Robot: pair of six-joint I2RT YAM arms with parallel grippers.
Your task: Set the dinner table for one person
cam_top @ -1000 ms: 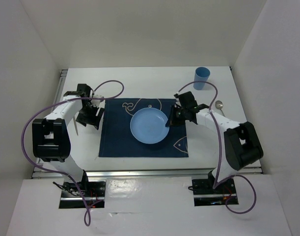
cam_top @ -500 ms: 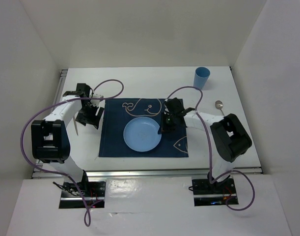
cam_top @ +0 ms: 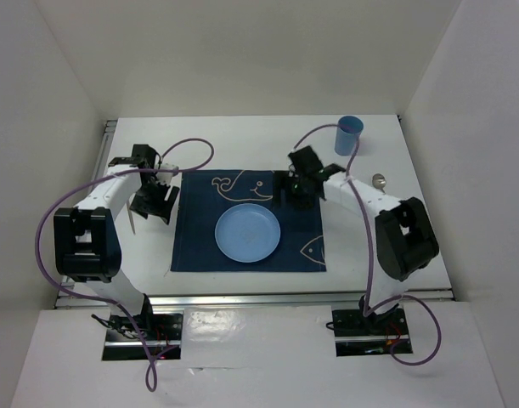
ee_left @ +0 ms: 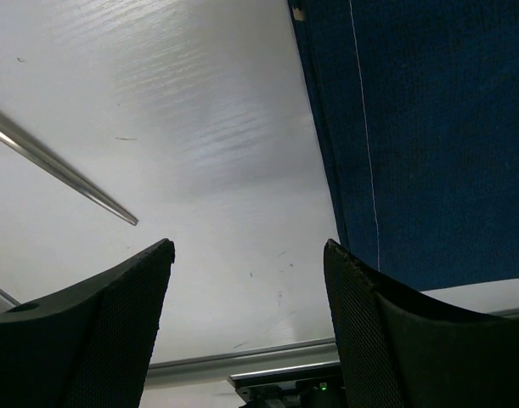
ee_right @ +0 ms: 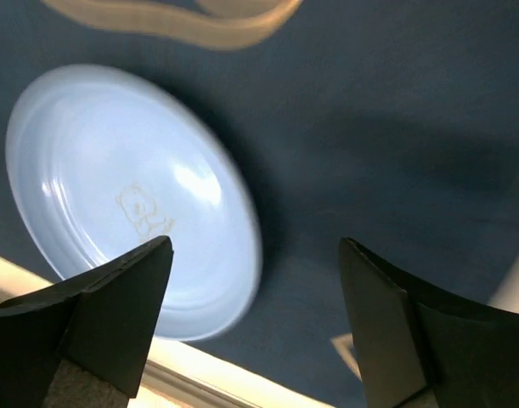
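Observation:
A light blue plate [cam_top: 248, 233] lies flat in the middle of the navy placemat [cam_top: 310, 251] on the white dinner table [cam_top: 242, 140]. My right gripper [cam_top: 297, 189] hangs open over the mat's far right part, just beyond the plate and apart from it. In the right wrist view the plate [ee_right: 132, 195] sits left of the open right gripper [ee_right: 255, 246], with the placemat [ee_right: 395, 153] beneath. My left gripper [cam_top: 153, 204] is open and empty over bare table just left of the mat. The left wrist view shows this gripper [ee_left: 249, 246] beside the placemat's edge [ee_left: 429, 136].
A blue cup [cam_top: 349, 134] stands at the back right. A spoon [cam_top: 379, 180] lies right of the mat, partly behind the right arm. A thin metal utensil [cam_top: 132, 223] lies by the left gripper, its handle [ee_left: 64, 170] showing in the left wrist view. Metal rails edge the table.
The right gripper carried the plate left onto the middle of the mat, opened and drew back toward the far right. The left arm has not moved.

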